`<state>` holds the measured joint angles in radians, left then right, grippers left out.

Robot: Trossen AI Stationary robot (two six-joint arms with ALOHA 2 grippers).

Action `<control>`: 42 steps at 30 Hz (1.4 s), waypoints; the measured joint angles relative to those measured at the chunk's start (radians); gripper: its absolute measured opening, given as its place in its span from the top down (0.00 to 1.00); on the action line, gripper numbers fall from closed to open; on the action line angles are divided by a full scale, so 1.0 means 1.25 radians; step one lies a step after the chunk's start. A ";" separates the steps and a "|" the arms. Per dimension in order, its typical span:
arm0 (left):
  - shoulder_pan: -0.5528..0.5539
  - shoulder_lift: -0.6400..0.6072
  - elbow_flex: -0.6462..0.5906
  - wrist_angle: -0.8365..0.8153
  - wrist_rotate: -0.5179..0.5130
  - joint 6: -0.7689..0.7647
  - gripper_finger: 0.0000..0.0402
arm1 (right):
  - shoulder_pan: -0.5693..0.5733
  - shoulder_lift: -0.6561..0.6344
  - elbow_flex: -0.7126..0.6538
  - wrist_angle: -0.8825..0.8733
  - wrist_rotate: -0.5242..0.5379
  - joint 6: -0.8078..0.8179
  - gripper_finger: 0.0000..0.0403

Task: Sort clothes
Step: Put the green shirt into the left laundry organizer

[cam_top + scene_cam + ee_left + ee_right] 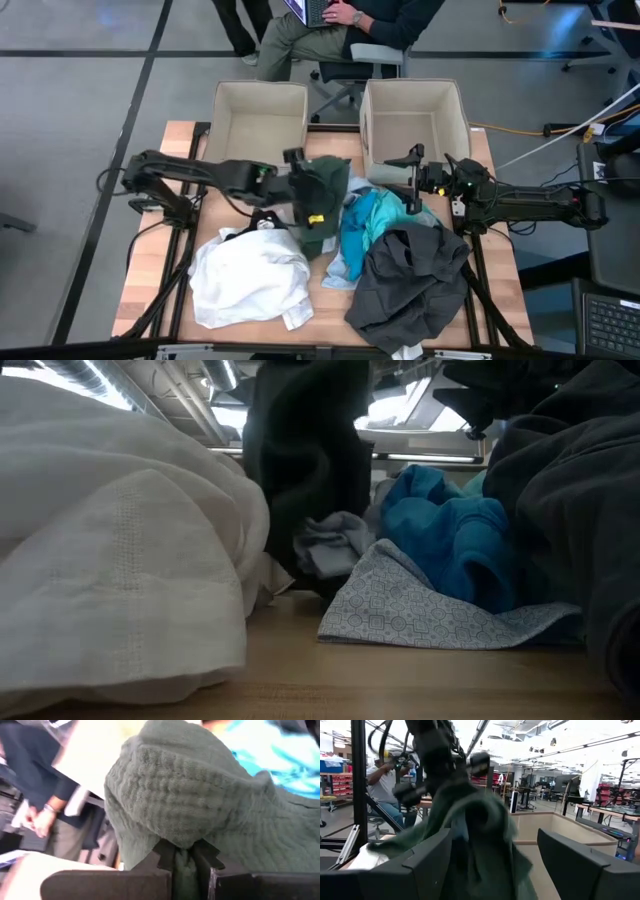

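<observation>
The wooden slatted bench (160, 262) stands in a workshop room, with a seated person (330, 25) just beyond its far edge. Two beige square fabric bins, the left bin (257, 118) and the right bin (414, 118), sit side by side at the far edge; as far as the high view shows, both hold nothing, so sorting appears to be at its start. The left tool (312, 215) is clamped shut on the dark green knitted garment (325, 190), which hangs lifted near the bench centre, just in front of the left bin. The right tool (415, 180) waits with jaws wide, holding nothing, beside the right bin. Left to sort: the large white thin-fabric garment (250, 280) at the near left, the turquoise garment (372, 218) and the pale blue patterned cloth (342, 268) in the middle, and the large dark grey garment (412, 280) at the near right. A small black piece (262, 222) lies at the white garment's far edge. Judged so, one item is in hand and five remain.
</observation>
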<state>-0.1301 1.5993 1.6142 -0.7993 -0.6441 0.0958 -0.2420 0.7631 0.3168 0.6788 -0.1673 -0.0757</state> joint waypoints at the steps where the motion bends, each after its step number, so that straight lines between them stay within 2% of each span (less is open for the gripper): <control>1: 0.000 -0.012 0.000 0.009 -0.013 0.012 0.96 | 0.000 0.000 0.000 0.000 0.000 0.000 0.26; 10: 0.003 -0.108 0.000 0.179 -0.141 0.174 0.95 | 0.000 0.000 0.000 0.000 0.001 0.000 0.26; 19: 0.035 -0.171 0.000 0.372 -0.164 0.359 0.95 | 0.000 0.000 0.000 -0.002 0.001 0.000 0.26; 28: 0.100 -0.216 0.000 0.646 -0.197 0.672 0.96 | 0.000 0.000 0.000 -0.003 0.001 0.000 0.26; 31: 0.137 -0.227 0.000 0.714 -0.200 0.743 0.95 | 0.000 0.000 0.000 -0.005 0.001 0.000 0.26; 37: 0.254 -0.238 0.001 0.743 -0.199 0.796 0.94 | 0.000 0.000 0.000 -0.009 0.002 0.000 0.26; 42: 0.378 -0.237 0.001 0.691 -0.192 0.716 0.94 | 0.000 0.000 0.000 -0.009 0.002 0.000 0.26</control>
<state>0.3428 1.3025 1.6150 0.0640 -0.8842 0.9907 -0.2424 0.7635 0.3168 0.6671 -0.1650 -0.0761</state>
